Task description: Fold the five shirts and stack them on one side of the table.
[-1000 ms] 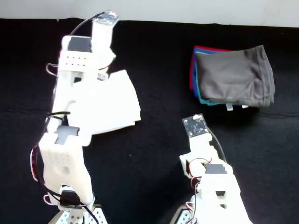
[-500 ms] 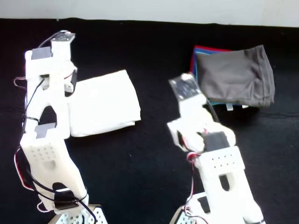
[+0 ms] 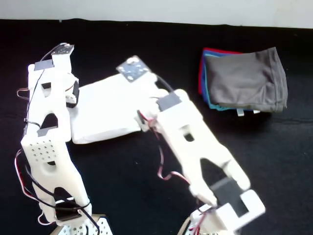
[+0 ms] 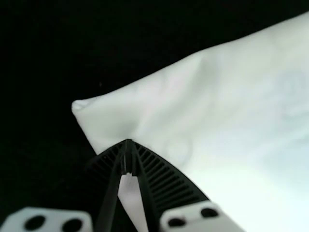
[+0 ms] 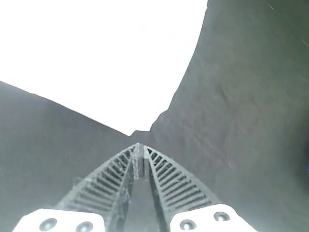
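First the left jaws: pressed together, tips right at one corner of the folded white cloth shirt (image 4: 217, 121). White cloth seen in the thin gap behind the tips, yet hard to tell whether caught there or just lying under. Rest of the shirt spread out ahead of those jaws and off to one side, flat on the black cloth-covered surface (image 3: 161, 44).

In the middle, the same white shirt (image 3: 105, 107), lying between the two sets of jaws, one at each end.

Then the right jaws: also pressed together, holding nothing, raised over the black surface. Nearest corner of the white shirt (image 5: 96, 53) just ahead of the tips, not between them.

Far off beyond the right jaws, well apart from the white shirt, the pile of folded shirts (image 3: 244, 81), a grey one on top, blue and red edges peeking out beneath.

Looks like the last shirt, folded and waiting for a lift over to the pile.

Now the ways to go wrong:

- Closed tips pushing instead of picking, sliding the shirt along and bunching it up.
- Grabbing only the top layer, and so peeling the fold open on the way up.
- Lifting one end faster than the other, tipping the shirt and letting it flop loose.
- Dropping it crooked on the grey top and knocking the pile askew.

Safer to open wide first, then pinch every layer at once.
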Controlling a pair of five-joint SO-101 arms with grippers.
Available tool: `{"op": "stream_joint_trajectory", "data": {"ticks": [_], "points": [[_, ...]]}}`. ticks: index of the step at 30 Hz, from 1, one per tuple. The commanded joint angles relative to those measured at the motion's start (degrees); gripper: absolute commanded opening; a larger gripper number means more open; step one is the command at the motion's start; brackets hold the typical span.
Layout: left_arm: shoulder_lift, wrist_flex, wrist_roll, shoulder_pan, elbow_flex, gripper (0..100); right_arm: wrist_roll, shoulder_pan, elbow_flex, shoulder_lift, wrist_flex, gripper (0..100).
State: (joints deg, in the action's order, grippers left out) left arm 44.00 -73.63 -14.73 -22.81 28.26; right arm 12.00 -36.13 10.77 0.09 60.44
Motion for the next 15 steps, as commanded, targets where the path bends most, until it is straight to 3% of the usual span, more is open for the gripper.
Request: {"op": "stream_joint_trajectory", "data": {"ticks": [1,7,15], "points": [[0.13,-1.41,-0.35,-2.51,0.48,1,-0.26,-1.89,-11.38,6.55,0.57,0.7],[-0.40,-6.33,-0.44,-1.98,0.57,1,-0.26,-6.29,-17.27,14.29,1.89,0.7],[-10.42,-14.42,-0.62,-2.42,-0.75,1,-0.26,-6.55,-17.45,21.85,3.65,0.7]]}}
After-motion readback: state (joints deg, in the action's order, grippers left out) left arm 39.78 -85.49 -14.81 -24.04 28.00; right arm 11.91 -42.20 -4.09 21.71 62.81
